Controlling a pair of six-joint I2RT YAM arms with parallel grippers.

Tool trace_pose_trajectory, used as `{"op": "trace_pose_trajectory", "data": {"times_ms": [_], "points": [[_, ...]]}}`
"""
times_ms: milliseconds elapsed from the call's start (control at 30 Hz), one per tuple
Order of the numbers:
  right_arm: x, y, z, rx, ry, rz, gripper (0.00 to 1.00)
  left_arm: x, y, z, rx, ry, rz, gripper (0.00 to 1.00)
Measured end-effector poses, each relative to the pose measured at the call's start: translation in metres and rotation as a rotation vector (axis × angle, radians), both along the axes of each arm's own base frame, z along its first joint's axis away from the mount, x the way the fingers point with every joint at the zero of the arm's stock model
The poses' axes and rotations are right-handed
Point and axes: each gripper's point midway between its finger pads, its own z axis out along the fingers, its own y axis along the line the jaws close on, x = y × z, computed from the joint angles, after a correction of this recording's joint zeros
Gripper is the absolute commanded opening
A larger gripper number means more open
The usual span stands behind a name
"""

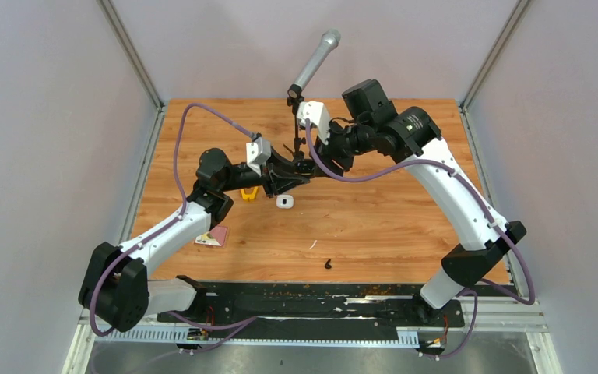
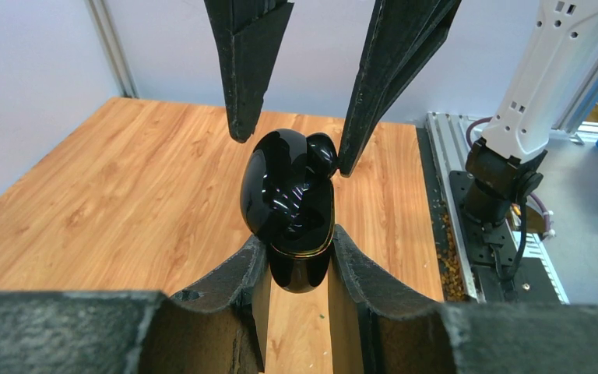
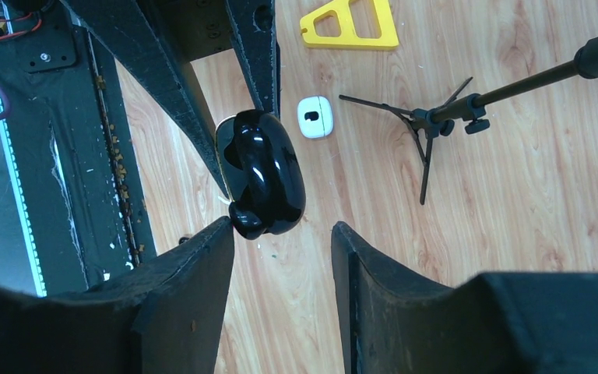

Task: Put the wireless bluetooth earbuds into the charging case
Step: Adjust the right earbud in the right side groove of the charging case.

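Top view: mid-table, the left claw (image 1: 290, 181) meets the right claw (image 1: 309, 158).

Left wrist: the left claw pinches the black charging case (image 2: 290, 206), with a black earbud (image 2: 321, 153) at its 1 o'clock rim.

Right wrist: the right claw stands spread, with the earbud beside its 9 o'clock finger. Seating looks unfinished; next, a gentle press home.

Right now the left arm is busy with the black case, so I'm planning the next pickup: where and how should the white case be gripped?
Probably from straight above, fingers closing on two opposite side edges of the white case. It lies flat on the table, low and rounded, with bare wood all round for the fingers to land.
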Motion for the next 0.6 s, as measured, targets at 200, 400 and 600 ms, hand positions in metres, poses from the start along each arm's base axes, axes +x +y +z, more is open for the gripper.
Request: {"op": "trace_pose_trajectory", "data": {"times_ms": [200, 400, 600], "points": [[0.002, 0.002, 0.002, 0.012, 0.016, -0.015, 0.49, 0.000, 0.000, 0.000, 0.000, -0.008, 0.000, 0.00], [0.004, 0.009, 0.004, 0.044, 0.053, -0.013, 0.50, -0.001, 0.000, 0.000, 0.004, -0.025, -0.007, 0.00], [0.005, 0.014, 0.004, 0.059, 0.076, -0.017, 0.51, -0.003, 0.000, -0.001, 0.009, -0.033, -0.021, 0.00]]}}
